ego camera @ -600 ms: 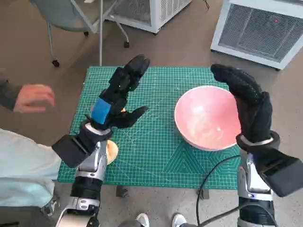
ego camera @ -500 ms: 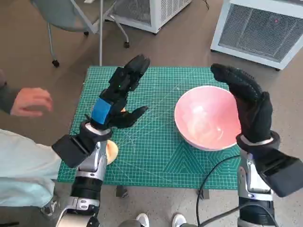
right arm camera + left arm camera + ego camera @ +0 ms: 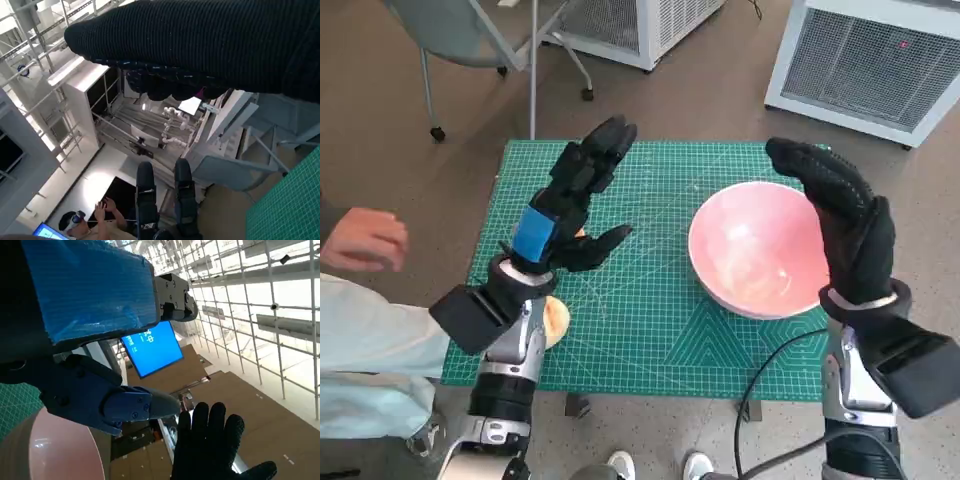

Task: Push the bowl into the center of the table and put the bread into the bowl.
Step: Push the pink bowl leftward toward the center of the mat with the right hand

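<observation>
The pink bowl sits on the right part of the green mat, empty; its rim also shows in the left wrist view, pink bowl. The bread lies at the mat's near left, mostly hidden under my left forearm. My left hand is raised above the mat's left half, fingers spread, holding nothing. My right hand stands upright at the bowl's right rim, fingers straight and open; I cannot tell if it touches the bowl. The right hand shows in the left wrist view, the left hand in the right wrist view.
A person's hand and dark sleeve are at the table's left side. A chair stands behind the table, white units at the back right. A black cable crosses the mat's near right edge.
The person's hand at the left has drawn back further left and lower. Both my hands and the bowl have stayed put.
</observation>
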Robot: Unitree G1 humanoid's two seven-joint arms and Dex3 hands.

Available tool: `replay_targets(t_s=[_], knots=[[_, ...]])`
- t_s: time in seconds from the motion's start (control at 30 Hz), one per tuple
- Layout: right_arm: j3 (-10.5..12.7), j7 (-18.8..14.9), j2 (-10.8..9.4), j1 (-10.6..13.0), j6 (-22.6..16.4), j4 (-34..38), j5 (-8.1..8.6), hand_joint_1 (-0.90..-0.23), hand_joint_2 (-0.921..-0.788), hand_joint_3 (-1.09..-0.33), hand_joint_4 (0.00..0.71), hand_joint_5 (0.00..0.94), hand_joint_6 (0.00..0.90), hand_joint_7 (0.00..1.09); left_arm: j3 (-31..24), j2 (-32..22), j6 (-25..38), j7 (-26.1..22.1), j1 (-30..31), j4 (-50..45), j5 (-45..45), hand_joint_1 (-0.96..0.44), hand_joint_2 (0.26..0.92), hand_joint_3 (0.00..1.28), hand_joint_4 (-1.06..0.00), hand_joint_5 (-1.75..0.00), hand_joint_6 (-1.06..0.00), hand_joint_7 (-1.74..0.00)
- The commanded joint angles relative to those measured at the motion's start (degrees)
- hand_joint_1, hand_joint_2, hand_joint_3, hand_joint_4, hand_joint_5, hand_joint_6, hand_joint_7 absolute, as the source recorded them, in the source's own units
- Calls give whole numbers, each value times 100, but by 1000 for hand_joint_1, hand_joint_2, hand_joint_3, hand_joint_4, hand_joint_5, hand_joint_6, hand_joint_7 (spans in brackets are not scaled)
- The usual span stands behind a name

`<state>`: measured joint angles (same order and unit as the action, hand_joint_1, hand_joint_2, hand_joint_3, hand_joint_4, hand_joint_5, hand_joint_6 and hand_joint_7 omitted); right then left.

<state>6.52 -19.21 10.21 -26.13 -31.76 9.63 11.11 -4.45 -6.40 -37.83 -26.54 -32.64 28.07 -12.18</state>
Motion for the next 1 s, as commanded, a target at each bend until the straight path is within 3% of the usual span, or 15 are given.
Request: replay_targets(t_s=[0.03, 0.37, 0.63, 0.77, 1.0], knots=[[11, 41, 3, 114, 74, 12, 11, -628, -921, -684, 160, 0, -1, 449, -8, -26, -16, -19, -62, 57, -23, -590, 921, 340, -193, 0, -103, -315], [147, 3, 90, 130, 10, 81, 107, -615, -921, -683, 166, 3, -1, 453, -12, -20, -16, -18, -38, 56, -29, -591, 921, 339, -194, -1, -104, -313], [590, -22, 381, 85, -224, 562, 285, -619, -921, -693, 165, 2, -1, 450, -16, -9, 0, -1, -35, 57, -30, -591, 921, 337, -196, -2, -108, -311], [823, 45, 501, -16, -493, 1109, 283, -626, -921, -711, 154, 1, -1, 432, -25, -8, -8, 5, -48, 85, -27, -591, 921, 337, -196, -2, -109, -309], [1328, 255, 690, -395, -1171, 2741, 325, -626, -921, -740, 148, 1, -1, 441, -43, -1, -34, 15, -70, 140, -15, -590, 921, 337, -196, -1, -110, -306]])
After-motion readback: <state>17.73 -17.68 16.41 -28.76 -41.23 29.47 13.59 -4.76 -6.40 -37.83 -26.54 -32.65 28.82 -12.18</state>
